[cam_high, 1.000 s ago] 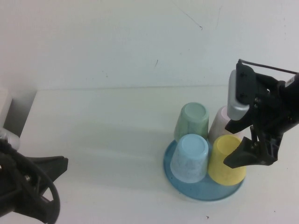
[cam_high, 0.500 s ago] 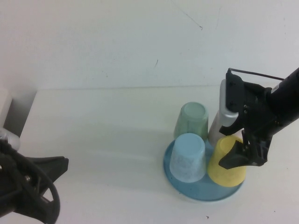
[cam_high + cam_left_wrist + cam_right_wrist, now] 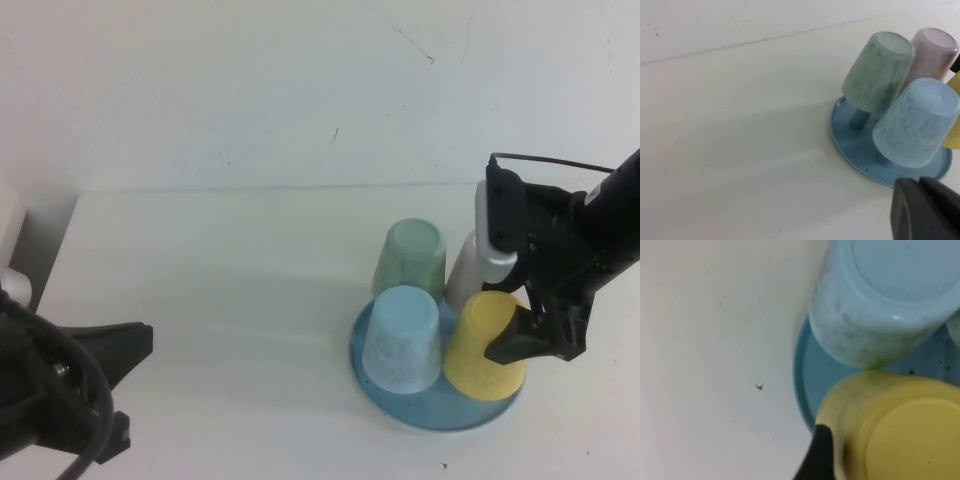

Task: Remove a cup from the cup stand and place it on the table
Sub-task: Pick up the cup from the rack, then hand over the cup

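The yellow cup (image 3: pixel 480 345) stands upside down on a peg of the blue cup stand (image 3: pixel 430 408), at its near right. My right gripper (image 3: pixel 503 338) is lowered over this cup and open. One black finger (image 3: pixel 821 455) lies against the cup's side (image 3: pixel 900 435); the other finger is hidden. The stand sits on the white table (image 3: pixel 220 290). My left gripper (image 3: pixel 929 210) is shut and empty, raised at the near left (image 3: pixel 95 375), apart from the stand (image 3: pixel 855 150).
On the same stand are a light blue speckled cup (image 3: pixel 403 338), a green cup (image 3: pixel 412 258) and a pink cup (image 3: pixel 464 272), all upside down and close to the yellow one. The table's left edge (image 3: pixel 60 250) is near the left arm.
My right gripper has come down and in toward the yellow cup, so its finger now lies beside the cup. The left arm has shifted slightly.
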